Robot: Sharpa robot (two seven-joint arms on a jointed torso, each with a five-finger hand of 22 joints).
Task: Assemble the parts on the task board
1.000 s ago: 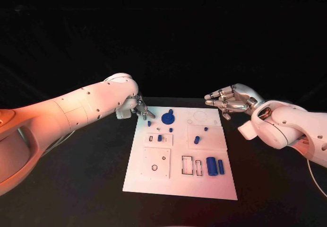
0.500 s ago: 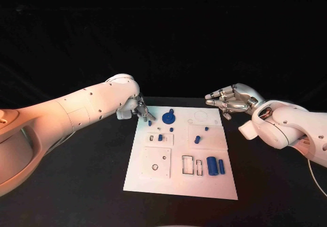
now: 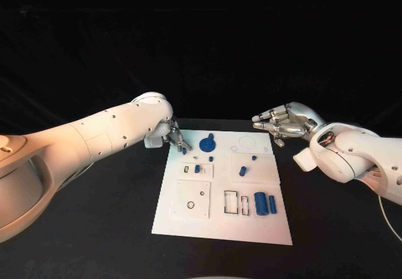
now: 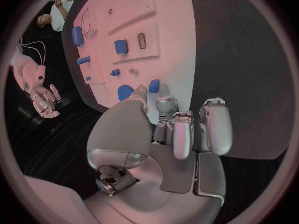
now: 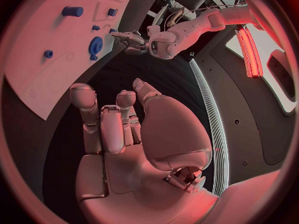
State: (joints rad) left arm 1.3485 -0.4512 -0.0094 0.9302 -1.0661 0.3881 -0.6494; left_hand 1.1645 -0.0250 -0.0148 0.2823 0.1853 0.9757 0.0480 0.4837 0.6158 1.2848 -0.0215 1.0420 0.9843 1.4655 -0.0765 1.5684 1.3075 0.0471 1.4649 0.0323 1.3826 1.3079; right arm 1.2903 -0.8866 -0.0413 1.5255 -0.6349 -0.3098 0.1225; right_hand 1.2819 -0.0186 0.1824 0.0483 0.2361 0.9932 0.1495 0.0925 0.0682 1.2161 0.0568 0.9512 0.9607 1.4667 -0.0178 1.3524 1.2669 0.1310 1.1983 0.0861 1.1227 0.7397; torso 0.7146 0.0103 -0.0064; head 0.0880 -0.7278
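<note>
The white task board (image 3: 219,228) lies mid-table with several blue parts on it: a toothed disc (image 3: 208,141), small pegs (image 3: 197,169) (image 3: 242,171) and two cylinders (image 3: 261,204). My left hand (image 3: 173,138) is at the board's far left corner. In the left wrist view, the thumb and a fingertip (image 4: 165,100) flank a small blue part (image 4: 154,86) at the board's edge (image 4: 174,30); whether it is gripped is unclear. That part (image 3: 183,150) still lies on the board. My right hand (image 3: 283,123) hovers off the far right corner, fingers loosely bent and apart, holding nothing.
Black table (image 3: 100,221) surrounds the board on all sides. Outlined recesses (image 3: 193,199) and slots (image 3: 236,203) mark the board's near half. The right wrist view shows my left hand (image 5: 127,39) beside the toothed disc (image 5: 95,45).
My left hand has edged slightly toward the small blue part at the board's corner. The part and the right hand have not moved.
</note>
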